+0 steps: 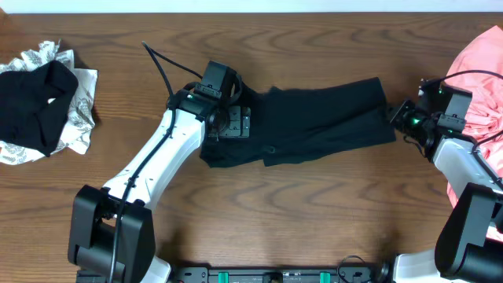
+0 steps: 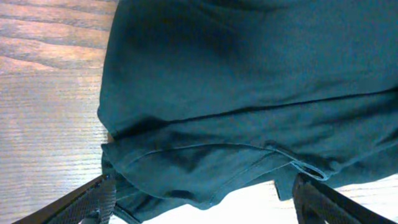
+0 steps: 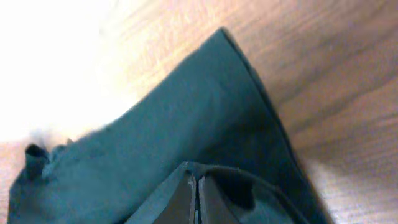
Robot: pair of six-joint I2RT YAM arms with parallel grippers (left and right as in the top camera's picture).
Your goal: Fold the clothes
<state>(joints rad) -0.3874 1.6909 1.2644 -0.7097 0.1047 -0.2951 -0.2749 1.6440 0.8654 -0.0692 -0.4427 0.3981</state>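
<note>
A dark garment lies stretched out across the middle of the wooden table. My left gripper is at its left end, open, with the fingers spread wide on either side of the folded hem. The cloth fills most of the left wrist view. My right gripper is at the garment's right end. In the right wrist view its jaws are shut on a pinch of the dark cloth, with the garment's corner lying on the wood beyond.
A pink garment lies heaped at the right edge, behind my right arm. A pile of black and white-patterned clothes sits at the far left. Bare wood lies in front of the garment.
</note>
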